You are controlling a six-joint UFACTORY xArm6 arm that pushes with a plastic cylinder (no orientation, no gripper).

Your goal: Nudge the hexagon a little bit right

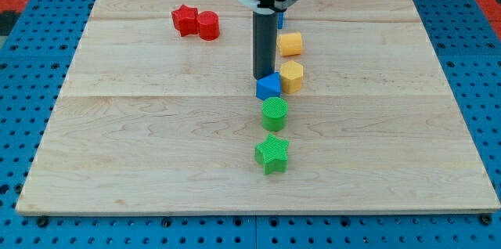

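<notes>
Camera view shows the arm's dark rod coming straight down near the middle of the wooden board, with the tip just behind the top edge of the blue triangular block. Whether they actually touch I cannot tell. The rod is a plain stick with nothing to spread or pinch, and it holds nothing.

The yellow hexagon sits just to the view's right of the tip, and its lower-left side is against or very near the blue triangular block. Another yellow block, whose shape I cannot make out, stands close above it. A green cylinder and a green star line up below, and a red star and a red cylinder lie side by side at the view's upper left.

To my eye the tip is already on the correct side. The trick is to meet the hexagon's left face at its middle, slightly above the blue block's corner, so that the blue block is not dragged along. Off-centre contact would likely spin the hexagon or steer it toward the yellow block above. The push should be short and slow toward the view's right, stopping early, since only a small shift is wanted.
</notes>
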